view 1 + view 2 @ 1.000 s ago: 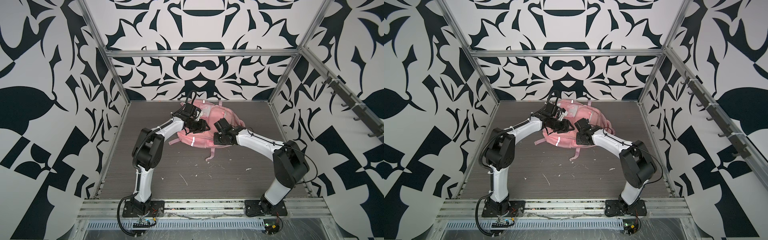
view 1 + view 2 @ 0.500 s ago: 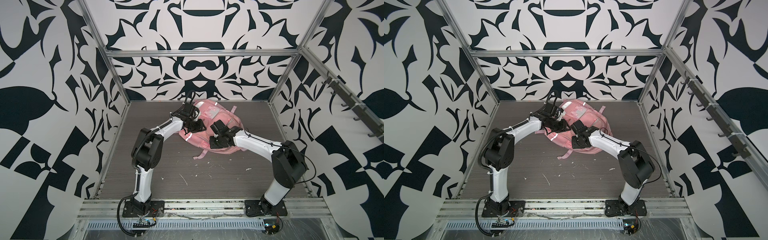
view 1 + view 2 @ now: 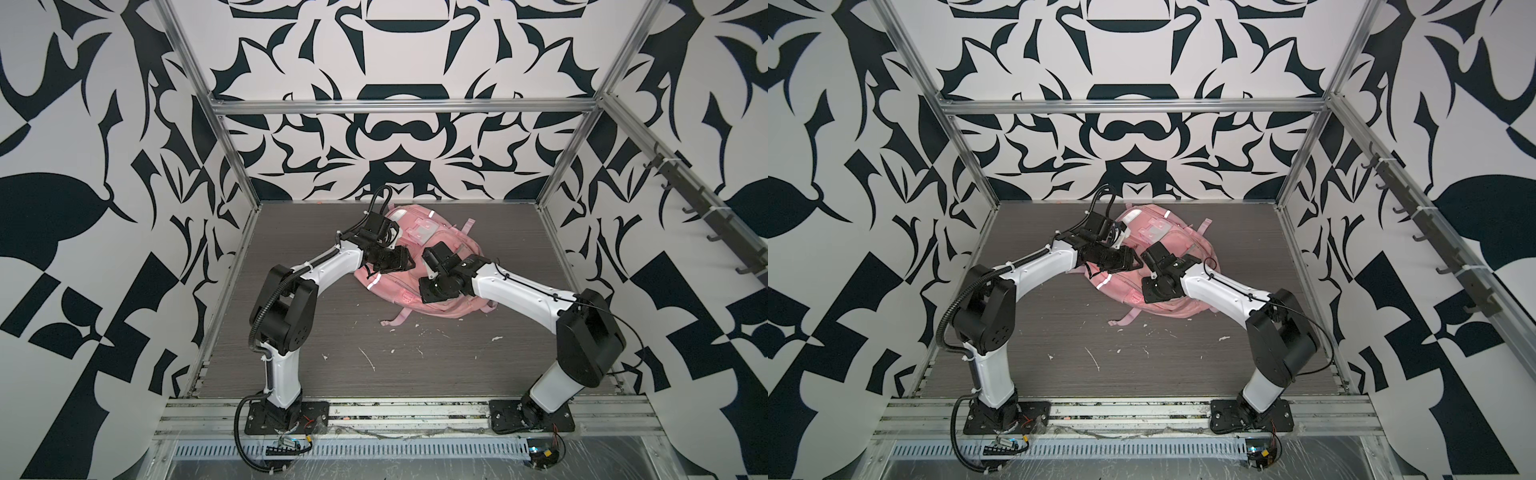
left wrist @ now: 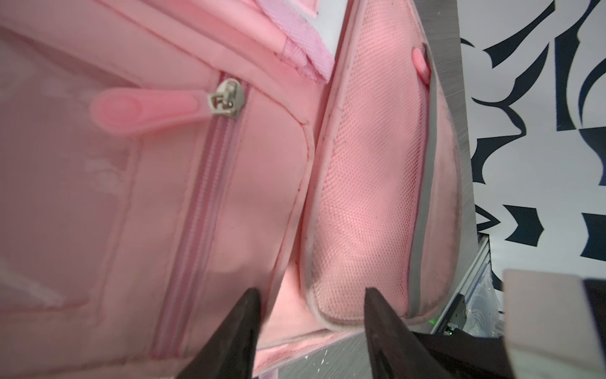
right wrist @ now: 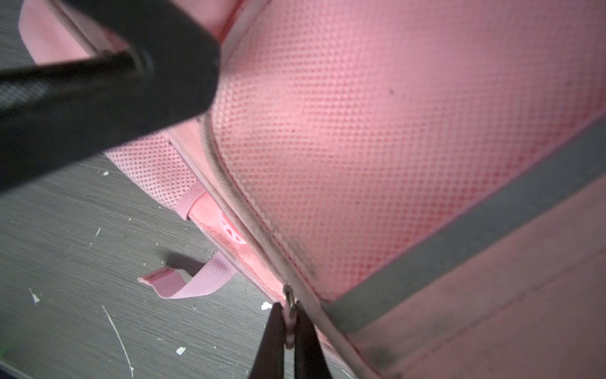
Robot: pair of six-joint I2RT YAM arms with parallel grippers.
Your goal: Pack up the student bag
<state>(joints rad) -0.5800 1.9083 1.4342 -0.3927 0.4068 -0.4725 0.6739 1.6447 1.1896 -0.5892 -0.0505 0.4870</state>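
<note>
The student bag [image 3: 424, 228] [image 3: 1158, 232], a pink backpack with silver strips, lies at the back middle of the table in both top views. My left gripper [image 3: 405, 264] [image 3: 1130, 262] hangs over its left side. In the left wrist view the left gripper [image 4: 311, 293] is open, and the bag's mesh side panel [image 4: 360, 197] and a fabric edge lie between its fingers. My right gripper [image 5: 290, 308] is shut on a small pink zip pull [image 5: 290, 328] at the edge of the mesh panel. In both top views the right gripper [image 3: 430, 291] [image 3: 1152, 291] rests on the bag's front.
A loose pink strap [image 3: 395, 326] [image 5: 196, 279] trails toward the front. White scraps [image 3: 368, 359] litter the grey table. The left arm's black body [image 5: 98, 82] hangs close above the right gripper. A hook rail [image 3: 706, 224] runs along the right wall.
My right gripper has moved left and toward the front with the zip pull. The bag has turned clockwise and shifted a little toward the front, and its loose strap has swung left.
</note>
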